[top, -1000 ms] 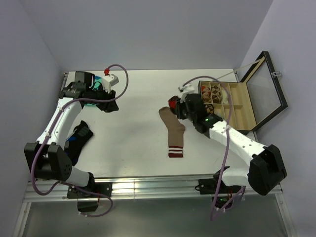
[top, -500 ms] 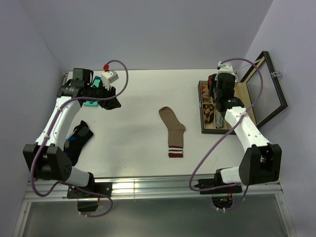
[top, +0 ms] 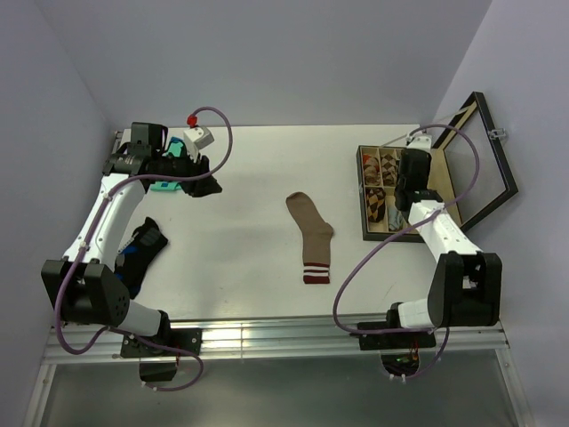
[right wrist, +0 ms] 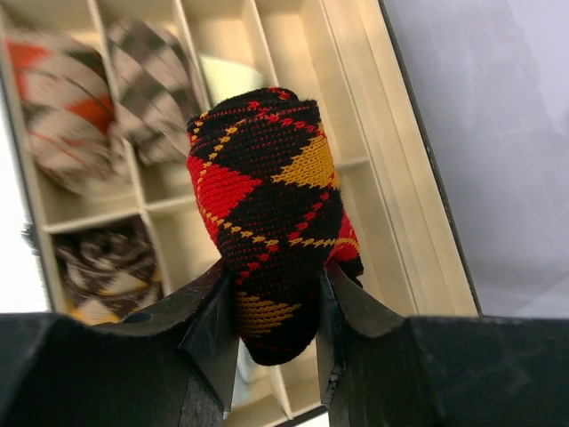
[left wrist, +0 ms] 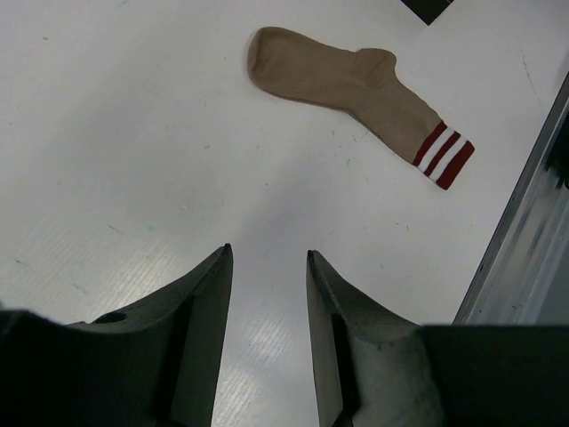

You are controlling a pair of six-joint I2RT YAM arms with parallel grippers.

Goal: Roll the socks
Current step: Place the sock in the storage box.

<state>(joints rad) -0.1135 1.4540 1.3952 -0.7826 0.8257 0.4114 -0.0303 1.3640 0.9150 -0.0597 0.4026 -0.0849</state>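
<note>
My right gripper (right wrist: 276, 294) clamps the rolled argyle sock (right wrist: 262, 200) over the box (right wrist: 391, 169) at right for stowing, while my left gripper (left wrist: 267, 294) hovers narrowly parted and empty, tan sock (top: 312, 237) flat at centre.

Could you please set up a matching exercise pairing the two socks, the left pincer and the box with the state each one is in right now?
Things:
1. tan sock
2. argyle sock
3. left pincer
4. compartment box

States:
A. lid standing open
B. lying flat and unrolled on the table
C. open, holding nothing
D. rolled up, gripped in the right pincer

Pairs: 1-B, 2-D, 3-C, 4-A
</note>
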